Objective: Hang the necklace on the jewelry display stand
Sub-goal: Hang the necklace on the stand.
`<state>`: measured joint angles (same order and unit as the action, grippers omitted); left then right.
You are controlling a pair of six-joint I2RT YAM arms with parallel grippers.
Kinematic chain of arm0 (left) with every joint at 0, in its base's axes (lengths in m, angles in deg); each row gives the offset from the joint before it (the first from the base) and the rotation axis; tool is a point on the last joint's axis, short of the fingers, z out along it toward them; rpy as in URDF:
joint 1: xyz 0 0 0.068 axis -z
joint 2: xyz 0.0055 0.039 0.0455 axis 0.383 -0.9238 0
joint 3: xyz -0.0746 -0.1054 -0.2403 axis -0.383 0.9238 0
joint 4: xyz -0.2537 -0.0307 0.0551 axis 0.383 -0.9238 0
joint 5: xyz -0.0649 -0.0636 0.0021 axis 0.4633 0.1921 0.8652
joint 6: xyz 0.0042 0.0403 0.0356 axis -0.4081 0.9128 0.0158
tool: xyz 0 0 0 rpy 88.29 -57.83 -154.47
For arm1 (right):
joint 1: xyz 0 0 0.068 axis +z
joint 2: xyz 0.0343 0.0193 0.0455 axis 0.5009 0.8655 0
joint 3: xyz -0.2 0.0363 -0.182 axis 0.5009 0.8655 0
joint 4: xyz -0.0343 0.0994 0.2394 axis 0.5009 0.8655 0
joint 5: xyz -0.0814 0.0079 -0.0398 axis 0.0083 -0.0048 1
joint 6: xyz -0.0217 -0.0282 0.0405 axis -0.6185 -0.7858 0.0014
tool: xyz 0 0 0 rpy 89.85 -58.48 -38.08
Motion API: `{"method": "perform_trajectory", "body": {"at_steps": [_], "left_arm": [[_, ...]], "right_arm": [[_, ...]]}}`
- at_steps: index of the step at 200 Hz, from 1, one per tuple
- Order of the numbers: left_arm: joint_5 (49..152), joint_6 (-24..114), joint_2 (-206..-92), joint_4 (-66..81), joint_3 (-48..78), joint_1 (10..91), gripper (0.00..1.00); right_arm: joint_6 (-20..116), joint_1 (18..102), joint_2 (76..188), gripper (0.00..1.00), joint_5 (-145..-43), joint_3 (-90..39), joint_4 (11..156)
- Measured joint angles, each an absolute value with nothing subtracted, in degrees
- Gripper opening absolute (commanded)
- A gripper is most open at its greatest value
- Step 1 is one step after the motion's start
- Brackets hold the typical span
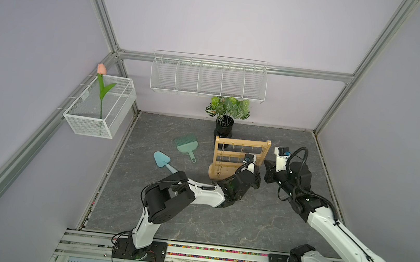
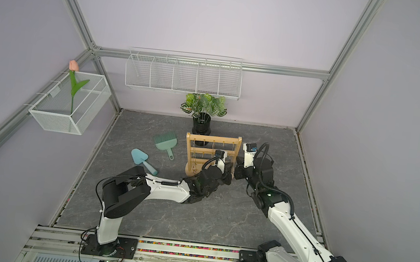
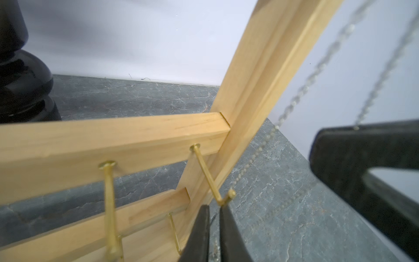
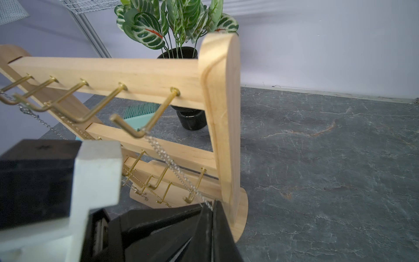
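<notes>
One grey marbled table (image 1: 193, 216) carries everything, and two white-and-black arms reach over it from its 6 o'clock edge. The wooden jewelry stand (image 1: 241, 144) stands upright at about 2 o'clock from the table's middle. A potted plant (image 1: 229, 109) is behind it at 12 o'clock, and a green dustpan (image 1: 186, 145) and a blue trowel (image 1: 161, 159) lie out at its 9 o'clock. The right gripper (image 4: 209, 204) sits at the stand's 3 o'clock, beside the right upright. Its fingers are clamped on the silver necklace (image 4: 172, 163), which runs up taut to the end hook (image 4: 138, 133) of the top bar. The left gripper (image 3: 214, 207) sits at the stand's 5 o'clock, just beside the tip of a crossbar hook (image 3: 210, 179). Its fingers stand nearly together with only a slit between them; whether they pinch any chain cannot be told.
</notes>
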<state>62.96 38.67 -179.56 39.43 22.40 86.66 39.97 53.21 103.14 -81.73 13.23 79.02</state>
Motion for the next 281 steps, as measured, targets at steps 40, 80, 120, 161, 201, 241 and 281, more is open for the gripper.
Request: {"method": "perform_trajectory", "body": {"at_steps": [40,80,120,161,201,241,281], "left_arm": [[64.2,38.8,-179.4,39.7,22.4,86.7,0.0],[64.7,38.7,-177.3,40.4,23.8,86.7,0.0],[64.7,38.3,-174.1,40.8,26.1,86.7,0.0],[64.2,38.3,-170.6,40.6,28.4,86.7,0.0],[63.9,38.3,-168.4,40.3,28.7,86.7,0.0],[62.9,38.3,-167.4,39.1,29.3,86.7,0.0],[61.8,38.3,-167.4,37.6,29.3,86.6,0.0]], "right_arm": [[40.0,53.0,103.2,0.07,-81.8,13.3,79.0],[40.0,52.9,103.4,0.07,-81.9,13.3,79.0],[40.0,52.7,103.8,0.07,-81.9,13.4,79.0],[40.0,52.6,105.0,0.07,-81.9,13.9,78.7],[40.0,52.6,106.1,0.07,-82.1,14.3,78.5],[40.0,52.6,106.3,0.07,-82.4,14.3,78.1],[40.5,52.6,107.3,0.07,-82.9,15.2,77.2]]}}
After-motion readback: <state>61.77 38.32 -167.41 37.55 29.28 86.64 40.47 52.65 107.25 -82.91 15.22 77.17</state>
